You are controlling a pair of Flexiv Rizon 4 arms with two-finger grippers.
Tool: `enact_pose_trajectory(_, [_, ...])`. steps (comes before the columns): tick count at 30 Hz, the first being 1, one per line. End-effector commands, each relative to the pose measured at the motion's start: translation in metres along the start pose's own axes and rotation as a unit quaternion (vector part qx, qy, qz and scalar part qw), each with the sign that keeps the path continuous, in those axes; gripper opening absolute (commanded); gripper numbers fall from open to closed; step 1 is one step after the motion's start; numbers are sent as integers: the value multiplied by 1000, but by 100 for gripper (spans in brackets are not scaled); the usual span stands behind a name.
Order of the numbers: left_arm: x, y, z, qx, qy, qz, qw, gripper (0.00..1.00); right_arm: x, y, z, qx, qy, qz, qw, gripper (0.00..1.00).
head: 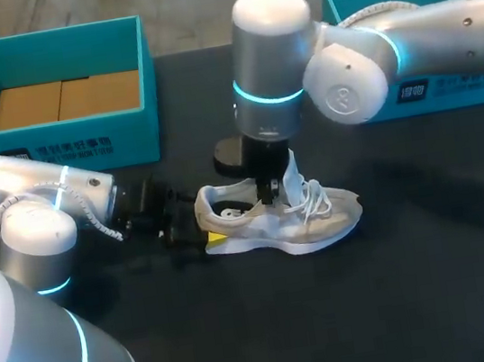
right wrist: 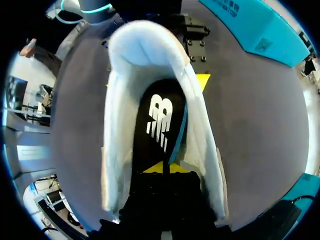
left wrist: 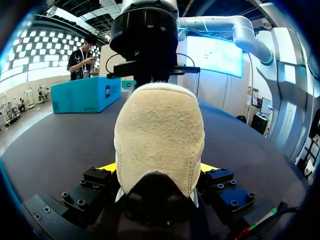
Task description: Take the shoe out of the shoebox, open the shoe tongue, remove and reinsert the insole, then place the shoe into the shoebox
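White shoe (head: 284, 220) resting on the dark table (head: 403, 284), well apart from the open teal shoebox (head: 81, 141) behind it. Its long axis runs across the table, heel toward the left arm and toe toward the right. The left gripper (head: 204, 229) clamps the heel from both sides. The right gripper (head: 273, 193) points straight down into the shoe's opening, over the black insole (right wrist: 160, 125), and grips the insole

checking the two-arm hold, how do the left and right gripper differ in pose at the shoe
The left gripper lies low along the table, clamping the heel of the shoe from both sides; the right gripper points straight down into its opening. Both are at the shoe.
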State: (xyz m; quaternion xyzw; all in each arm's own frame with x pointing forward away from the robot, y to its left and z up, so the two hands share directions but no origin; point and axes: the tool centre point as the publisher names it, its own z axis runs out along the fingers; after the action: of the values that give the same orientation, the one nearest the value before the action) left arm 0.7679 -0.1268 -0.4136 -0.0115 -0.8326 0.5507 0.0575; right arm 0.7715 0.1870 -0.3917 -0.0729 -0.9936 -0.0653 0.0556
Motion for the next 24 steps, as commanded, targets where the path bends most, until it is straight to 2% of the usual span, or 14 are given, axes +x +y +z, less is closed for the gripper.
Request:
enact_pose_trajectory(1, [-1,2,0,0,0,0,1000,0,1,-14,-13,-15,4,-12,1000,0])
enact_pose_trajectory(8, [-1,2,0,0,0,0,1000,0,-1,-10,-24,-12,3,-24,1000,0])
enact_pose_trajectory(24, [-1,2,0,0,0,0,1000,0,-6,15,-41,-17,-12,-62,998,0])
